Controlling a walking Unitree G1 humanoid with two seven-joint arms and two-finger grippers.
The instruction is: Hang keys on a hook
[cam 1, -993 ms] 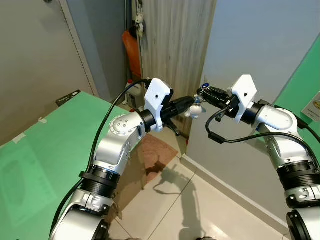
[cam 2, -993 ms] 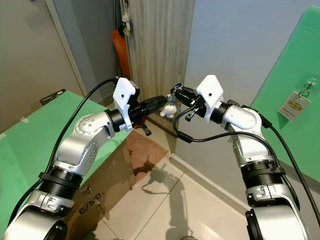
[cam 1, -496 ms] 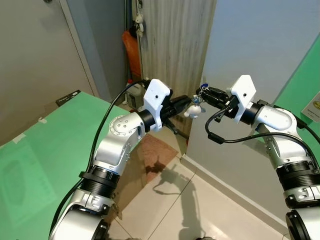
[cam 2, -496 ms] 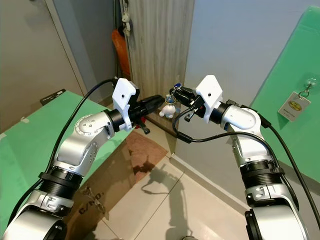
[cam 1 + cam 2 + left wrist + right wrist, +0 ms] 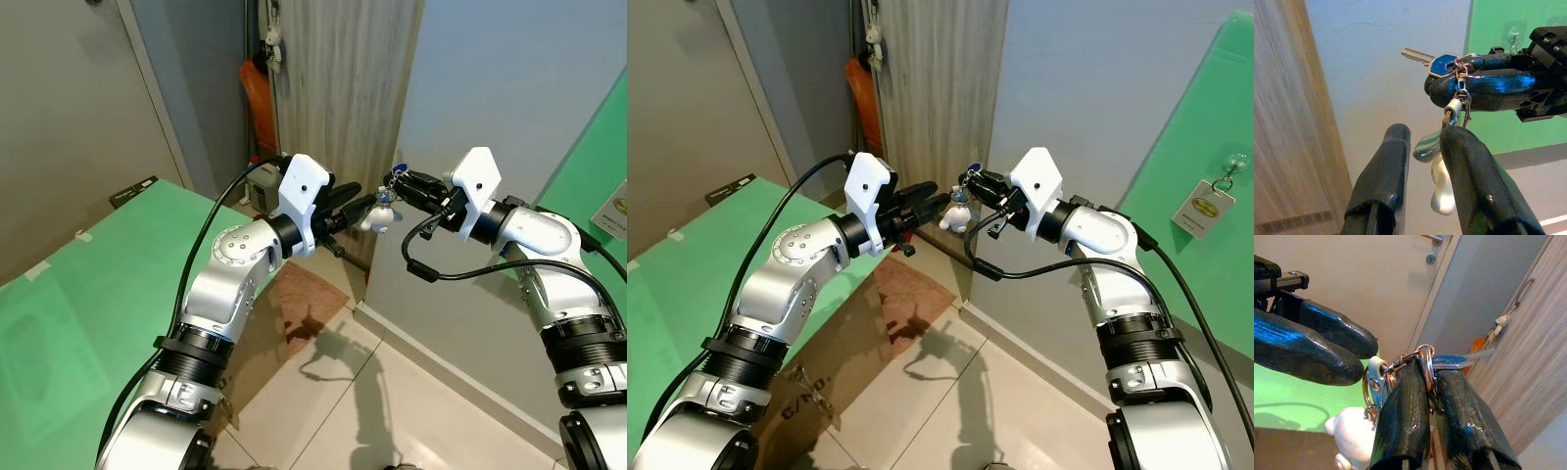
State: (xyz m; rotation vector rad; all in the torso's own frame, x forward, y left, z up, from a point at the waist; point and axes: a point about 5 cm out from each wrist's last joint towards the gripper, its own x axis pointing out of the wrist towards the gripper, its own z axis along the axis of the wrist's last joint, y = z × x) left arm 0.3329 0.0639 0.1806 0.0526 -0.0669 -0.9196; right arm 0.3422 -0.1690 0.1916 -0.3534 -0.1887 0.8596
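Since a second ago, left gripper [image 5: 1422, 161] fingers opened and let go of the little white toy [image 5: 376, 217]. Now spread apart, just short of the toy's strap and not squeezing it.

Could drop the keys [image 5: 1449, 361] if the right gripper [image 5: 1431, 382] loosens, because nothing else holds them now. Could also snag the strap on the open left fingers when pulling away.

Right gripper pinched tight on the key ring, up in the air between both arms, toy dangling below. Hook [image 5: 1513, 34] far off on the green wall.

Both arms reach forward, left gripper [image 5: 370, 203] jaws parted, right gripper [image 5: 400, 182] jaws clamped, tips nearly meeting.
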